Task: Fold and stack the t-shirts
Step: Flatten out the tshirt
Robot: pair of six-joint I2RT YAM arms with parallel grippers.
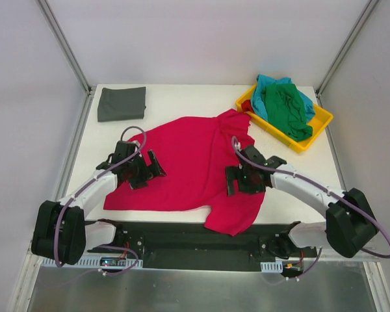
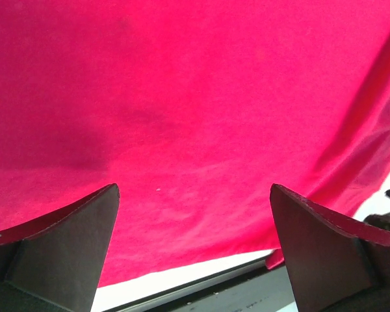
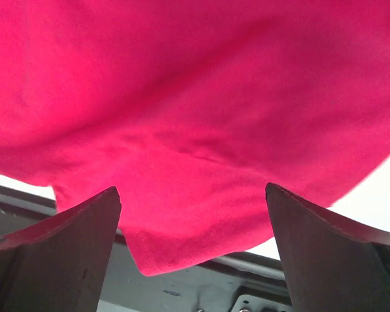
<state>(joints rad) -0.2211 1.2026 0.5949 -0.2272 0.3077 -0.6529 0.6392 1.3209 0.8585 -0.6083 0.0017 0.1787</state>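
Hovering over the crimson t-shirt (image 1: 188, 162), we hold the left gripper (image 1: 148, 172) and the right gripper (image 1: 233, 182) with fingers spread wide, nothing between them. The crimson cloth lies spread out directly beneath both, and one corner just nearer than the right gripper drapes past the table (image 1: 182, 97) edge. Far beyond the right gripper, the yellow tray (image 1: 322, 121) holds the green t-shirt (image 1: 287, 112) heaped on the teal t-shirt (image 1: 270, 84). Beyond the left gripper, the dark grey t-shirt (image 1: 121, 103) lies folded.
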